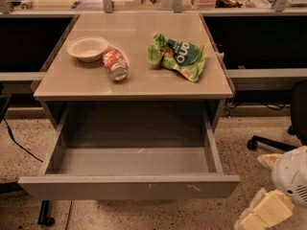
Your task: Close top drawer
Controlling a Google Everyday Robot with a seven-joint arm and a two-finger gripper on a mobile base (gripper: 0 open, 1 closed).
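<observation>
The top drawer [128,187] is pulled far out from under the tabletop. It is wide and grey, with small white scuffs on its flat front, and its inside [134,161] holds nothing. My gripper [265,208] is at the lower right of the camera view, about level with the tabletop. It is to the right of the drawer's front right corner and apart from it. The white arm housing [292,176] sits just above it.
On the tabletop [144,83] lie a white bowl [88,48], a tipped orange can [115,64] and a green chip bag [178,55]. An office chair base [268,143] stands on the speckled floor at right. A cable [19,145] runs at left.
</observation>
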